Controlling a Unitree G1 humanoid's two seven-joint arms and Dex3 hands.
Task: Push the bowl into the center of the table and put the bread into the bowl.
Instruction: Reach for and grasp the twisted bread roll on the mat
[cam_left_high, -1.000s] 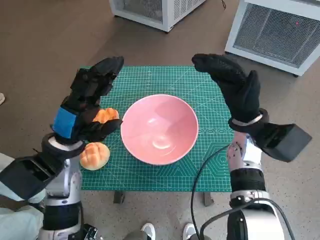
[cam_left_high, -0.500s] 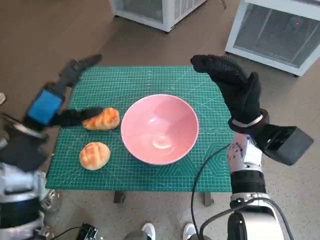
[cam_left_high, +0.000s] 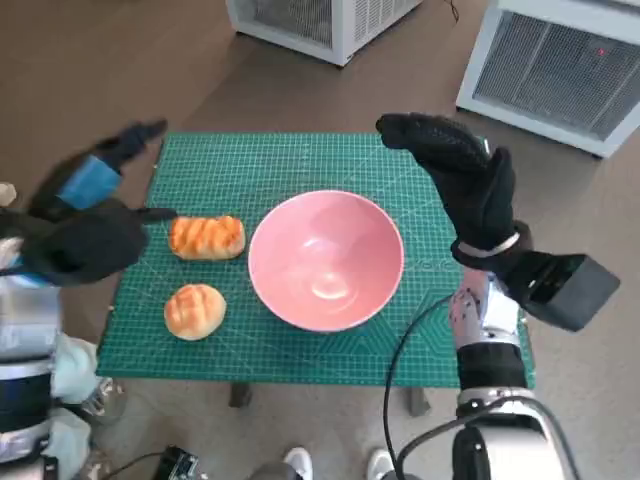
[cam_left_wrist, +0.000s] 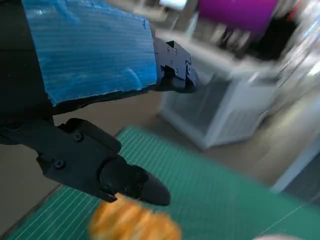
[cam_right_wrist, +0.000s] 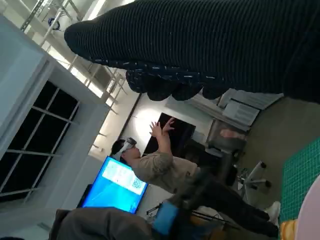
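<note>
Head view: bowl (cam_left_high: 326, 260) sits mid-table, positioned to receive bread; long loaf (cam_left_high: 207, 237) just beside its rim, round bun (cam_left_high: 195, 311) nearer the table's front edge; left hand (cam_left_high: 85, 230) blurred, fingers spread, grasping nothing; right hand (cam_left_high: 455, 175) raised, fingers released | Left wrist view: fingers (cam_left_wrist: 120, 177) above loaf (cam_left_wrist: 134, 225), no contact | Right wrist view: glove (cam_right_wrist: 210, 45) empty; person (cam_right_wrist: 160, 167) in background.

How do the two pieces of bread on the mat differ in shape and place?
The long bread is oblong with cross ridges; the round bread is a dome with a scored top. The long one lies farther from the robot, close beside the bowl; the round one sits nearer the table's near edge. Both are golden, rest on the green mat, and neither is held.
</note>
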